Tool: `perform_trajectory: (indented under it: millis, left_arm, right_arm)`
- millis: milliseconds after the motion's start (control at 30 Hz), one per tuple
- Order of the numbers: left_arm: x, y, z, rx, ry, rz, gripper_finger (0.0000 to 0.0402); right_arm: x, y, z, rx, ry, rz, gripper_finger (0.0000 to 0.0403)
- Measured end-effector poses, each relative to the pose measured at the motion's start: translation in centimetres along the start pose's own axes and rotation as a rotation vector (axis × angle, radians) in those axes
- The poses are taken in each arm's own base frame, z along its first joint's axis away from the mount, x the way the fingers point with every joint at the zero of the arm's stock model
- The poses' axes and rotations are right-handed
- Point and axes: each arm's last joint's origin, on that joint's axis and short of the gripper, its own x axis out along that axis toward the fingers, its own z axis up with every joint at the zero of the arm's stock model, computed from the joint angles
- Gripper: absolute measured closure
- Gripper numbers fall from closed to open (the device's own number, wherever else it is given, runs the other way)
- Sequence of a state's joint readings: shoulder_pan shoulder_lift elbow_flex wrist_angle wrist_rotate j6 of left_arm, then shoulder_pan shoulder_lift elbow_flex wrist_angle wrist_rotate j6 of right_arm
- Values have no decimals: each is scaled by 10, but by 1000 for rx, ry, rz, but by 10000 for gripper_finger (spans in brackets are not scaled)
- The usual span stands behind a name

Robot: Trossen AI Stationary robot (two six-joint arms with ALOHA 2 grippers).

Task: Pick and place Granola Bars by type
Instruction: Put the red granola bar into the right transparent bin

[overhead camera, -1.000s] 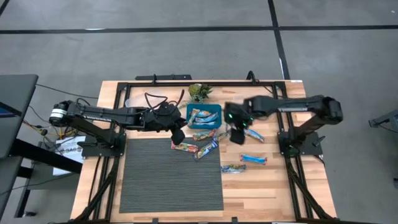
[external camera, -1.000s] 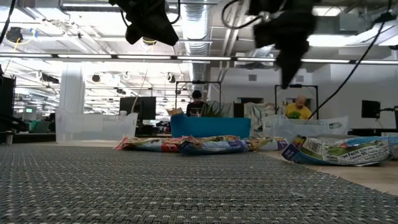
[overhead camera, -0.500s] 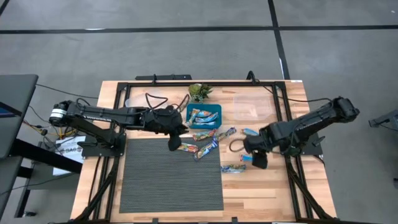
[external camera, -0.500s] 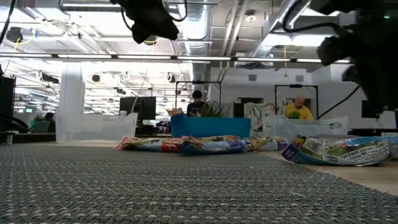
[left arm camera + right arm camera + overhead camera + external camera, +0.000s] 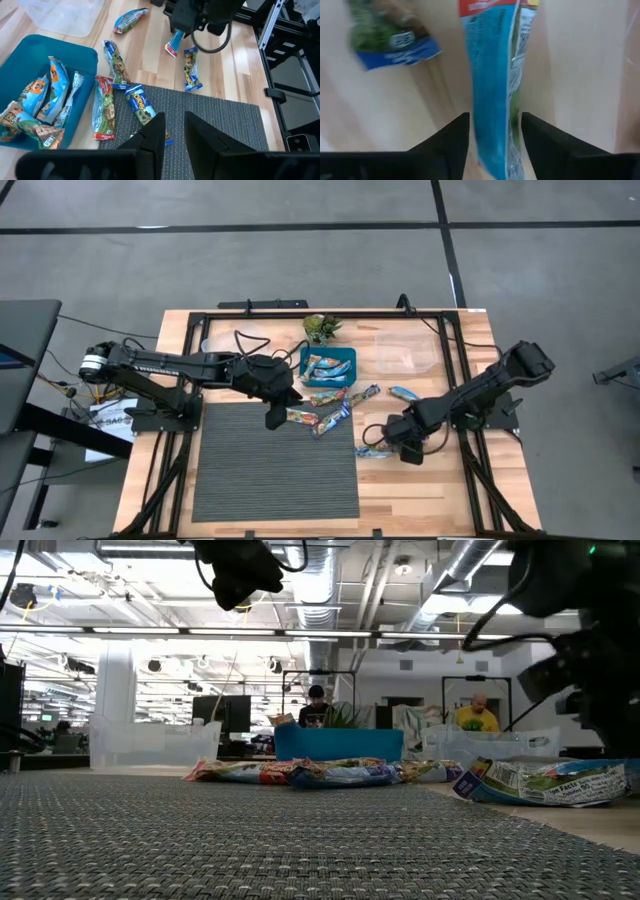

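Observation:
Several granola bars lie in the blue tray (image 5: 303, 365) and loose on the wood in front of it. My right gripper (image 5: 405, 448) is open and low over a bright blue bar (image 5: 492, 90) with a red end, which lies flat on the wood. A finger stands on each side of it. A green-yellow bar (image 5: 375, 450) lies just beside it. My left gripper (image 5: 273, 417) is open with a narrow gap and empty. It hovers above the mat's far edge, close to a red-orange bar (image 5: 300, 417). My right gripper comes from above with its fingers (image 5: 455, 135) along the blue bar's two long edges (image 5: 480, 125), across its width. The bar fills the gap between them. Whether the fingers touch it, I cannot tell. The bar lies on the wood.
A grey mat (image 5: 275, 470) covers the table's near left part. A clear container (image 5: 405, 352) and a green plant figure (image 5: 320, 327) stand near the far edge. Another blue bar (image 5: 405, 393) lies on the right. Black frame rails run along the table's sides.
My right gripper has swung from beside the blue tray toward the table's near right part and come down over the blue bar. My left gripper has drifted a little toward the near edge. No bar has moved.

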State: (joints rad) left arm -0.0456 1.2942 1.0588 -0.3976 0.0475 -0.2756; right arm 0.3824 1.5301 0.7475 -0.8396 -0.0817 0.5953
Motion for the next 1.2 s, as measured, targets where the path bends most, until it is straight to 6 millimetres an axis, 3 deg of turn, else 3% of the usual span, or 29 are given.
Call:
perform_trajectory:
  millis: [167, 300, 367, 500, 667, 800, 1033, 1200]
  left_arm:
    - [0, 0, 0, -31, 4, 2, 338]
    - [0, 0, 0, -35, 4, 2, 338]
    - [0, 0, 0, -35, -2, 3, 338]
    - [0, 0, 3, -50, -36, 24, 338]
    - [-1, 1, 10, -49, -124, 77, 338]
    - [-1, 3, 13, -53, -183, 170, 338]
    - [-3, 7, 14, -79, -230, 316, 338]
    - [-3, 7, 14, -80, -233, 324, 338]
  right_arm:
    - [4, -1, 5, 17, 15, 12, 312]
    - [-7, 0, 8, 18, -50, 60, 383]
    - [-17, -1, 12, 32, -107, 98, 393]
    - [-46, -13, 24, 126, -283, 146, 374]
    - [-84, -50, 37, 307, -512, 78, 379]
    - [-103, -89, 40, 448, -615, -16, 396]
    - [-106, -153, 30, 624, -570, -178, 377]
    - [-102, -186, 25, 711, -519, -239, 375]
